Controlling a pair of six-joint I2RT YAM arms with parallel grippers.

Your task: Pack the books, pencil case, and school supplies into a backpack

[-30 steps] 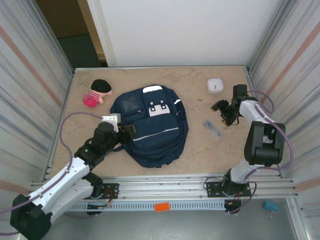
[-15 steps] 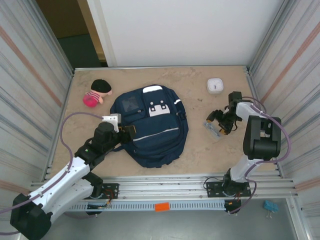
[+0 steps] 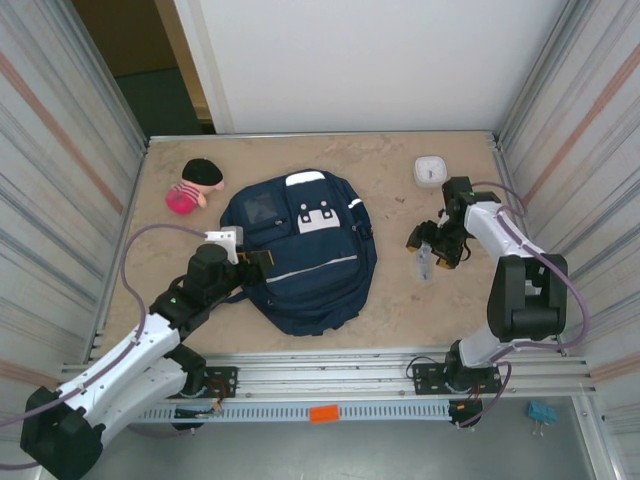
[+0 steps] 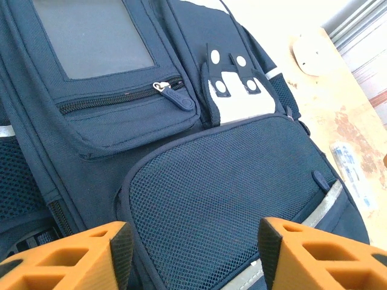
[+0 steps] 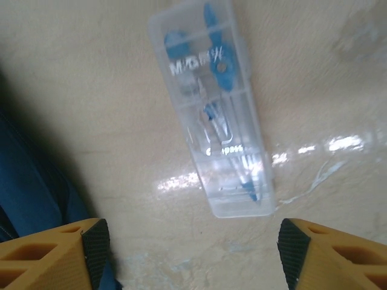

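Observation:
The navy backpack (image 3: 300,250) lies flat in the middle of the table, zips shut. My left gripper (image 3: 252,266) sits at its left edge, open over the mesh front pocket (image 4: 230,181), holding nothing. One of the school supplies, a small clear case with a blue compass (image 5: 211,109), lies on the table right of the backpack (image 5: 24,187). My right gripper (image 5: 193,257) hovers open just above the case's (image 3: 424,264) near end, not touching it. A pink, black-topped soft thing (image 3: 193,185), perhaps the pencil case, lies at the far left. The books are out of view.
A white square device (image 3: 430,170) sits at the back right, also seen in the left wrist view (image 4: 311,45). Ribbed metal walls close in the table on both sides. Bare tabletop lies in front of the backpack and around the clear case (image 4: 351,172).
My right gripper has shifted a little toward the front, over the clear case. The left arm and the backpack have not moved.

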